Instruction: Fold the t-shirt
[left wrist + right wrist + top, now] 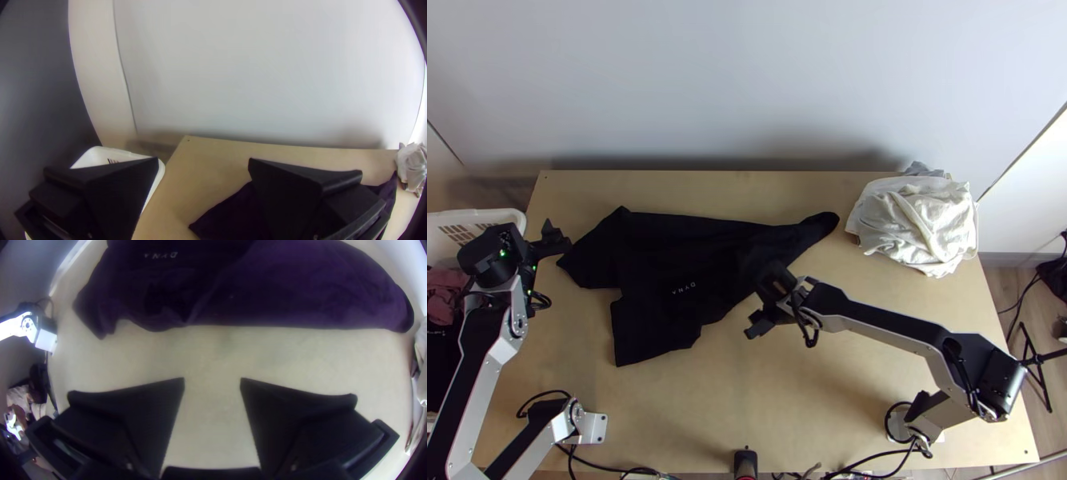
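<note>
The black t-shirt (667,272) lies crumpled and partly spread on the table, with one narrow end stretching toward the back right and small lettering facing up. My left gripper (553,238) is at the shirt's left end, beside it; in the left wrist view my left gripper (203,162) stands open with nothing between its fingers, and the shirt (231,213) shows past one of them. My right gripper (761,320) is by the shirt's near right edge. In the right wrist view my right gripper (212,382) is open over bare wood, apart from the shirt (267,289).
A pile of white and grey cloth (915,224) sits at the table's back right corner. A white basket (487,214) holding clothes stands off the left edge. Bare table (811,400) lies between the arm bases, and a wall rises behind the table.
</note>
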Controlling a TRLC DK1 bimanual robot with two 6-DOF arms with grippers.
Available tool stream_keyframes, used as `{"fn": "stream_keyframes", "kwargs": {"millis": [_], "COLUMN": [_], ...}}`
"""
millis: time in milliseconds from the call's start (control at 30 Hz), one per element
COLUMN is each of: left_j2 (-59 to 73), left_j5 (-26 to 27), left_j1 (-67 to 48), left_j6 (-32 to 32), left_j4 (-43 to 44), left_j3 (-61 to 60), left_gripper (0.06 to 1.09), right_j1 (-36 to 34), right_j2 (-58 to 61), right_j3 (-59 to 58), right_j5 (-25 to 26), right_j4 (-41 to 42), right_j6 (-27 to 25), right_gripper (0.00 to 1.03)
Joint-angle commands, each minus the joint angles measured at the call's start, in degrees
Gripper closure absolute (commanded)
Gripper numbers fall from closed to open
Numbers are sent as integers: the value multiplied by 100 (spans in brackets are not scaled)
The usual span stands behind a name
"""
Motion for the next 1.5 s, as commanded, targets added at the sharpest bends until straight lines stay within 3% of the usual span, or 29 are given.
{"fn": "stream_keyframes", "kwargs": {"millis": [0,133,567,1033,1067,1133,1200,1467], "left_j2": [118,162,171,180,188,197,215,241], "left_j5": [24,24,24,24,24,15,24,24], "left_j1": [39,39,276,487,514,540,566,619], "left_j6": [72,116,169,178,178,195,204,204], "left_j4": [33,41,24,59,50,68,129,164], "left_j3": [-16,-68,-68,-174,-183,-209,-235,-323], "left_gripper": [10,10,10,10,10,10,10,10], "right_j1": [396,580,950,1213,1222,1248,1292,1275], "right_j2": [419,912,1861,2652,2704,2740,2722,2432], "right_j3": [468,1022,2454,3360,3448,3509,3527,3034], "right_j5": [-17,-113,-606,-623,-614,-491,-210,-166], "right_j4": [13,4,-329,-663,-751,-839,-699,-382], "right_j6": [325,518,940,1142,1151,1151,879,395], "right_gripper": [11,5,4,5,8,31,87,89]}}
